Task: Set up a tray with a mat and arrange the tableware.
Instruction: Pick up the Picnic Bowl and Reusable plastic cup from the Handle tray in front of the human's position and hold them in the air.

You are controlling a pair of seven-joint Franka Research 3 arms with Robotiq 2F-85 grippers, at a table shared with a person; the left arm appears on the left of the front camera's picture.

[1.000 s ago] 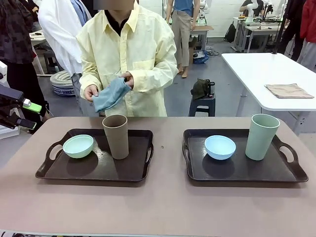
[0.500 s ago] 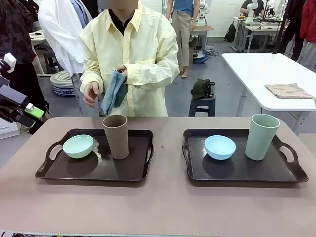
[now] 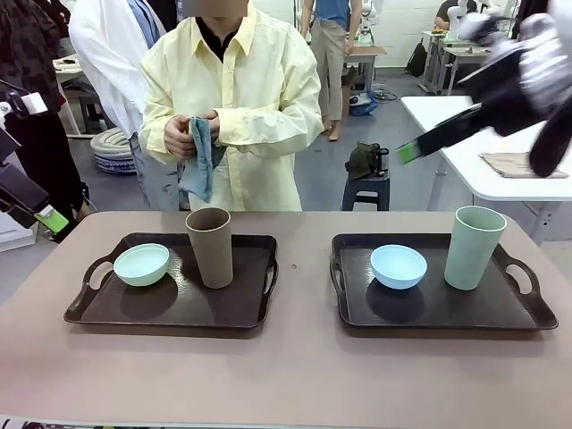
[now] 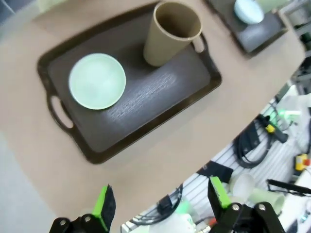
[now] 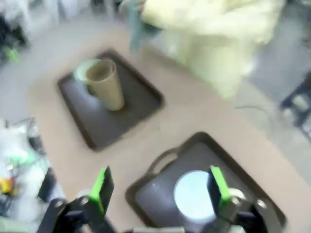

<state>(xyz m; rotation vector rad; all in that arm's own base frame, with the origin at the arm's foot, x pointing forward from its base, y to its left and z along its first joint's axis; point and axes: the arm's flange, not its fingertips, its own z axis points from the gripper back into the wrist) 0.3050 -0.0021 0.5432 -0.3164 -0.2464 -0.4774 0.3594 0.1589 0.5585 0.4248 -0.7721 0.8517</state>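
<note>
Left jaws: standing wide open, nothing between the green pads (image 4: pixel 104 204). They are hanging beside the left table edge, looking down.

Right jaws: also spread wide and empty, pads (image 5: pixel 216 187) framing the right tray (image 5: pixel 160 191).

Containers, front view:
- Left tray (image 3: pixel 170 308) is carrying the mint green bowl (image 3: pixel 141 264) at 9 o'clock and the brown cup (image 3: pixel 210 248) upright near 3 o'clock. Both are empty.
- The right tray is carrying the light blue bowl (image 3: pixel 399 266) just toward 9 o'clock of centre and the pale green cup (image 3: pixel 473 248) upright at 3 o'clock.
- Neither tray is showing a mat under the tableware.

Arm pose: the left arm (image 3: pixel 22 192) is sitting at the 9 o'clock edge of the frame, off the table side. The right arm (image 3: pixel 527 71) is hanging high at 1 o'clock, motion-blurred, one finger (image 3: pixel 438 138) pointing toward 8 o'clock.

Person: standing at 12 o'clock behind the table, both hands (image 3: pixel 188 132) holding a blue-grey cloth (image 3: pixel 198 165) at chest height.

View differences: the left wrist view is looking straight into the cup and bowl, confirming they are empty. The right wrist view is taking in both trays at once, though blurred.
</note>
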